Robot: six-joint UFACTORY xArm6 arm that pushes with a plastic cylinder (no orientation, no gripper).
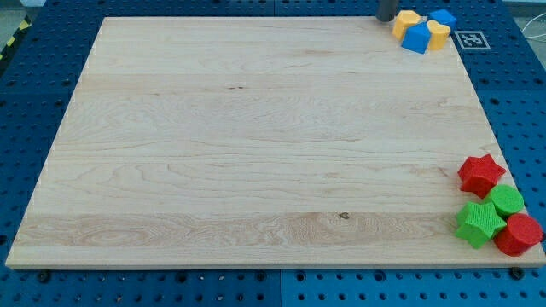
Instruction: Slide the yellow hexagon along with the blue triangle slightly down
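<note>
The yellow hexagon sits at the board's top right corner. A blue block, seemingly the triangle, touches its lower right side. A second yellow block and a second blue block stand just to the right in the same cluster. My tip is at the view's top edge, just left of the yellow hexagon and very close to it; I cannot tell whether they touch. Only the rod's lowest part shows.
A red star, a green round block, a green star and a red block cluster at the board's bottom right edge. A black and white marker lies off the board's top right corner.
</note>
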